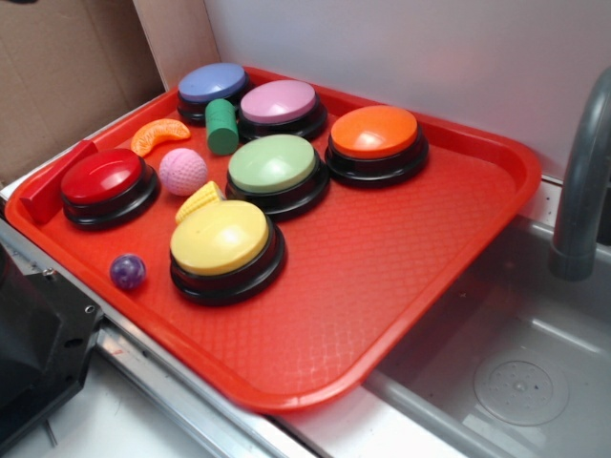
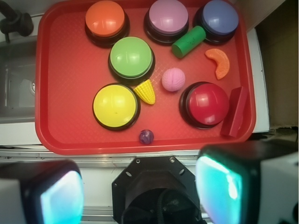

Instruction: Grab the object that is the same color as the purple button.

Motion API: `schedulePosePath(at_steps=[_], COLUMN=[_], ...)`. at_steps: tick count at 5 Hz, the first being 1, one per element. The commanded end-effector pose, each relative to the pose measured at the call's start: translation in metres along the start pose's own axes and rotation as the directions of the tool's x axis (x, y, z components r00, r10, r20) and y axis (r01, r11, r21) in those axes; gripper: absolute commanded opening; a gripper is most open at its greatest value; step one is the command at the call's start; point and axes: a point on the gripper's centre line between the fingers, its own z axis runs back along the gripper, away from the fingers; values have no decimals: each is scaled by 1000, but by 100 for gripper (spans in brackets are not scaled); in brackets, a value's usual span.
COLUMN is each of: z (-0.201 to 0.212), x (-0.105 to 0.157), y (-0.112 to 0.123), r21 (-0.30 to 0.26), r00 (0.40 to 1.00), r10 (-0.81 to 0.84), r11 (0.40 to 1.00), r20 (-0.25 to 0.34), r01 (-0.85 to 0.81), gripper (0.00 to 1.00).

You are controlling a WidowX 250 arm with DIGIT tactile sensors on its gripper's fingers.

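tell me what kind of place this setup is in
Probably a toy kitchen counter used as a robot test bench: a sink basin with a grey faucet sits beside a red tray of coloured buttons and play food.

The tray (image 1: 401, 286) is red with a fine diamond texture. Buttons: red (image 1: 103, 177), yellow (image 1: 220, 238), green (image 1: 273, 162), orange (image 1: 374, 131), purple (image 1: 278, 100), blue (image 1: 212, 82). The marble (image 1: 128, 271) is glossy dark purple; the ball (image 1: 182, 171), dimpled pink.

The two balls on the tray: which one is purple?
The small glossy purple ball beside the yellow button; the larger pink ball is dimpled.
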Motion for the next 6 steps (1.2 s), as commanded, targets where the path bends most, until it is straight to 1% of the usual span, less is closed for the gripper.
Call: schedulePosePath(at_steps=[1, 2, 3, 4, 5, 6], z=[0, -20, -39, -65, -95, -119], x=[0, 3, 5, 5, 3, 2], y=[0, 2, 4, 4, 6, 7], r21=[0, -37, -69, -84, -60, -79], r00=[1000, 997, 996, 996, 990, 994], r10=[0, -52, -69, -62, -80, -78], r11=[1000, 998, 995, 994, 994, 993], r20=[0, 55, 64, 61, 116, 82], r01=[0, 54, 74, 67, 87, 85], gripper=[100, 100, 100, 100, 100, 100])
